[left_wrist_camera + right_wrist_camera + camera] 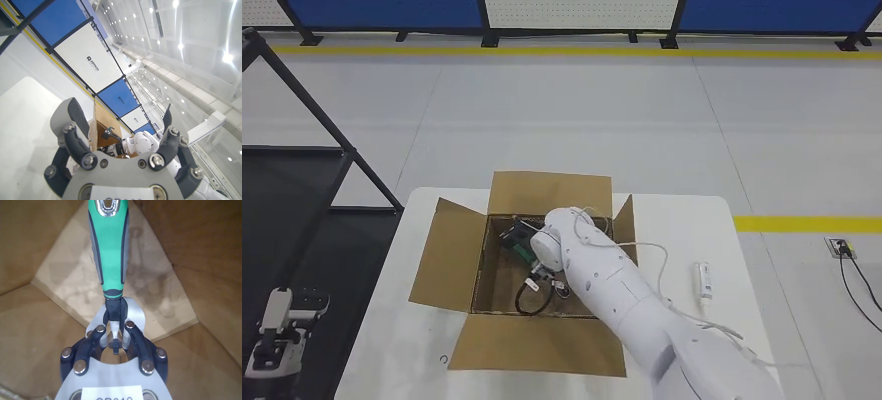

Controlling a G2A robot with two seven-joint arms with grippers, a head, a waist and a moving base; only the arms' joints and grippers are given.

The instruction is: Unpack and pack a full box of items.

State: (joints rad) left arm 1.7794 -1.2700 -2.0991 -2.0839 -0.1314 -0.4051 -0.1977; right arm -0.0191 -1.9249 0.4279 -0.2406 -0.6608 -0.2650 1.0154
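Right wrist view: your right gripper (115,315) pinches the green-handled tool (110,247) by its neck inside the box (37,247). Your left gripper (122,106) gapes wide, empty. At the box's 3 o'clock, a white stick (704,280) lies on the surface (682,225).

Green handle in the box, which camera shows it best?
Right wrist view: the green handle fills the centre, clamped at its dark neck by the right tool. The top view gives a small green patch beside the arm in the box; the left wrist view is too distant to tell.

Plain brown cardboard box (542,345); tool handle (110,249) with green centre, grey sides, black edging and collar, chrome inlay; plain white table (692,230); right gripper (114,313) with black fingers (124,308), silver plates.
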